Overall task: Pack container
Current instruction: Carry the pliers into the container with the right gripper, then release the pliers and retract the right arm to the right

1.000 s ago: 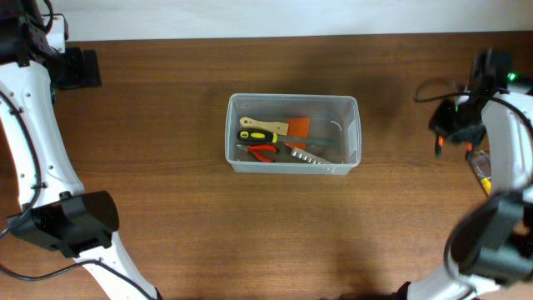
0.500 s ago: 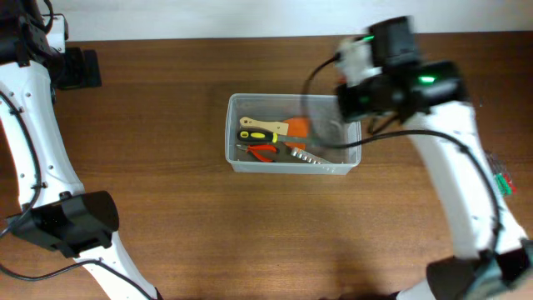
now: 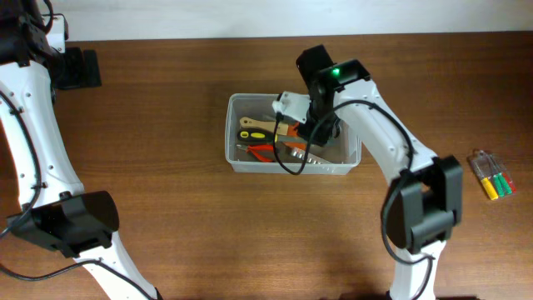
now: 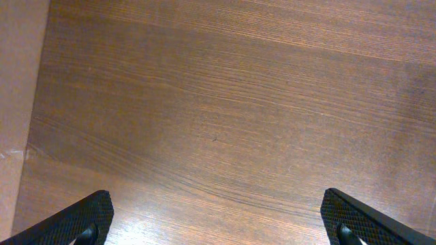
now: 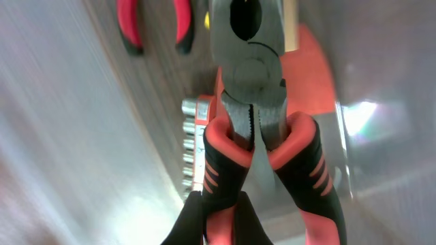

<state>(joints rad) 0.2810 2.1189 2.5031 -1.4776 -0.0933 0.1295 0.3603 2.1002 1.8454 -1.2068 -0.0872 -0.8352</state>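
The clear plastic container (image 3: pixel 231 133) stands mid-table. It holds a yellow-black screwdriver (image 3: pixel 258 135), an orange scraper (image 3: pixel 296 127), small red-handled pliers (image 3: pixel 262 151) and a metal socket rail (image 3: pixel 310 157). My right gripper (image 3: pixel 321 125) hangs over the container's right half. In the right wrist view it (image 5: pixel 221 219) is shut on one handle of large red-and-black pliers (image 5: pixel 255 136), nose pointing left over the container. My left gripper (image 4: pixel 218 224) is open and empty over bare wood at the far left.
A packet of small screwdrivers (image 3: pixel 491 175) lies near the right edge of the table. The left arm's gripper is at the back left corner.
My right arm has swung from the right edge of the table leftward to over the container. The left arm has not moved.
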